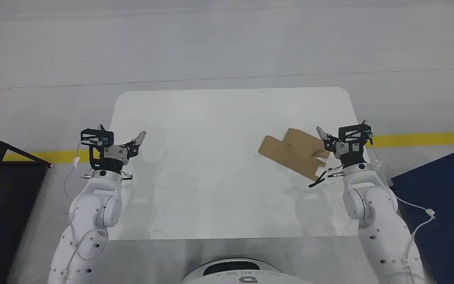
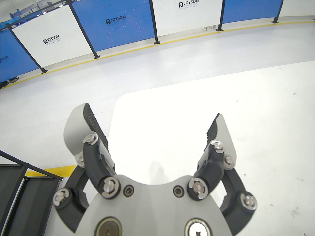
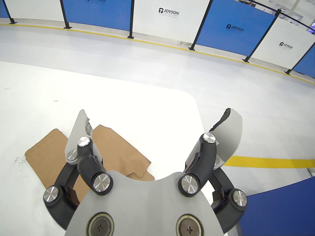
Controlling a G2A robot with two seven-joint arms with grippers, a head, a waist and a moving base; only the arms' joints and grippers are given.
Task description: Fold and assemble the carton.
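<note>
- Left gripper (image 1: 135,144) – sits at the left edge of the top view, over the left margin of the white table (image 1: 213,184). Its jaws are spread wide with nothing between them; the left wrist view shows bare tabletop between the fingers (image 2: 152,114).
- Carton (image 1: 294,153) – a flat brown cardboard blank lying on the table at right of centre in the top view, well apart from the left gripper. Its panels lie flat against the surface; no wall stands up and no flap is tucked.
- Right gripper (image 1: 318,157) – at the right of the top view, at the carton's right end. Its jaws are also spread wide and grip nothing. In the right wrist view (image 3: 155,114) one finger crosses in front of the cardboard (image 3: 49,153); I cannot tell whether it touches.
- Progress – by my reading the task is at its very start: nothing is folded yet, so taking hold of the blank, raising the sides and closing the flaps all remain.
- Count – one carton blank, two grippers, one table.
</note>
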